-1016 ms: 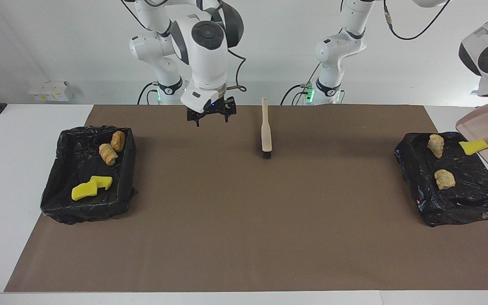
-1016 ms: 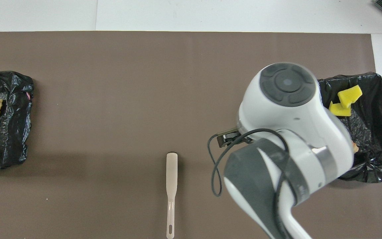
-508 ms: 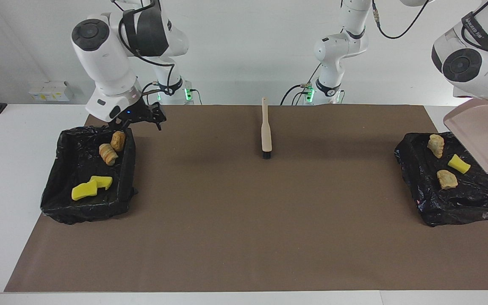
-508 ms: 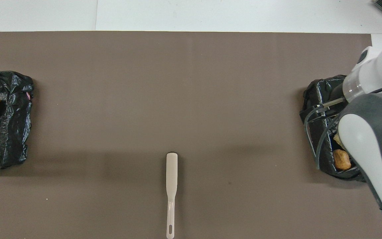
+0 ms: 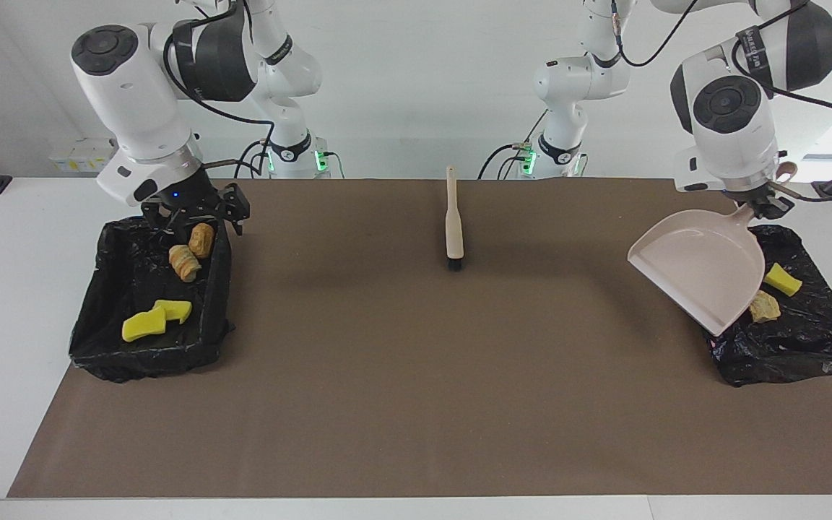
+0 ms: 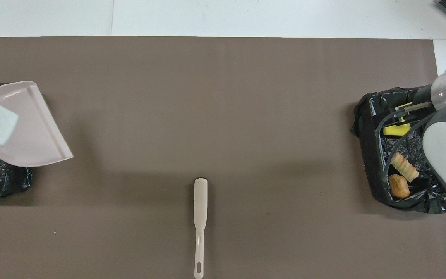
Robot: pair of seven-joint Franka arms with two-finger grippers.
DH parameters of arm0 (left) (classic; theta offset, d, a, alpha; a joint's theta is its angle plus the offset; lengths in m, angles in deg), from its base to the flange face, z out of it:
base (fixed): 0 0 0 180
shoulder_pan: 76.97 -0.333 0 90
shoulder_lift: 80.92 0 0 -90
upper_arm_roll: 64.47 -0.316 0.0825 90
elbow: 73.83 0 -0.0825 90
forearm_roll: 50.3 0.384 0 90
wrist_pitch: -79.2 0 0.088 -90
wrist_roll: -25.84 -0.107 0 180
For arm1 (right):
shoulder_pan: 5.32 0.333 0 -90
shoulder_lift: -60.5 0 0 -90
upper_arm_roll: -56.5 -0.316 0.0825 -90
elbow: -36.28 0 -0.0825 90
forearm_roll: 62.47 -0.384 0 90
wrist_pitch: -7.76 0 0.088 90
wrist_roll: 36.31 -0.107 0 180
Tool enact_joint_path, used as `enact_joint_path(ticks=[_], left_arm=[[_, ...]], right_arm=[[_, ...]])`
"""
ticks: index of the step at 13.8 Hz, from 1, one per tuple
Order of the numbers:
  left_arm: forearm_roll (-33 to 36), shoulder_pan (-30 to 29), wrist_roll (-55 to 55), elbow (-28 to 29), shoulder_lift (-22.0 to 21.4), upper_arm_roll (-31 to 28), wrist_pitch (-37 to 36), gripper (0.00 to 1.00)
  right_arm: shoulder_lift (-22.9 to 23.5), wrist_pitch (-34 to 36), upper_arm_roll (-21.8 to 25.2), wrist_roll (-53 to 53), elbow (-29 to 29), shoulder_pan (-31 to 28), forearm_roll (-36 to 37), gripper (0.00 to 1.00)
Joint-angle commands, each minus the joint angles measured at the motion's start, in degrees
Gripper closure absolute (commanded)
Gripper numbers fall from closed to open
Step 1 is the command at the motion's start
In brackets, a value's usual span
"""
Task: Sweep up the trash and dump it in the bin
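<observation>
Trash sits in two black-lined bins: croissant pieces (image 5: 192,253) and yellow sponge chunks (image 5: 156,319) in the bin (image 5: 109,347) at the right arm's end, sponge (image 5: 782,279) and bread (image 5: 764,308) in the other bin (image 5: 806,347). Left tool (image 5: 757,206) grips the tilted dustpan (image 5: 705,271) by its handle (over that bin). Right tool (image 5: 196,215), spread wide, hangs over its bin's rim. Brush (image 5: 453,220) lies mid-table.

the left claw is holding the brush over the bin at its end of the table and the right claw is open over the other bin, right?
Not quite: the left claw is holding the dustpan, not the brush. The facing view shows the brush lying untouched on the mat between the two bins. The rest stands: the right claw is open over the other bin.
</observation>
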Motion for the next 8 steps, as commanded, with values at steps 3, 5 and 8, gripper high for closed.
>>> enact_joint_path(ticks=[3, 5, 8], left_arm=[[-14.43, 9.66, 27.35, 0.84, 0.7, -0.9, 0.68, 1.0], [-18.5, 14.3, 40.0, 0.4, 3.24, -0.9, 2.96, 1.0], [-25.07, 19.85, 57.42, -4.42, 10.8, -0.9, 7.16, 1.0]], right_arm=[[-2.77, -0.33, 1.77, -7.67, -0.38, -0.33, -0.33, 0.0], [-3.73, 0.11, 2.13, -7.93, -1.26, -0.51, -2.42, 0.0], [-5.76, -0.85, 2.22, -8.81, -4.68, -0.33, -3.05, 0.0]])
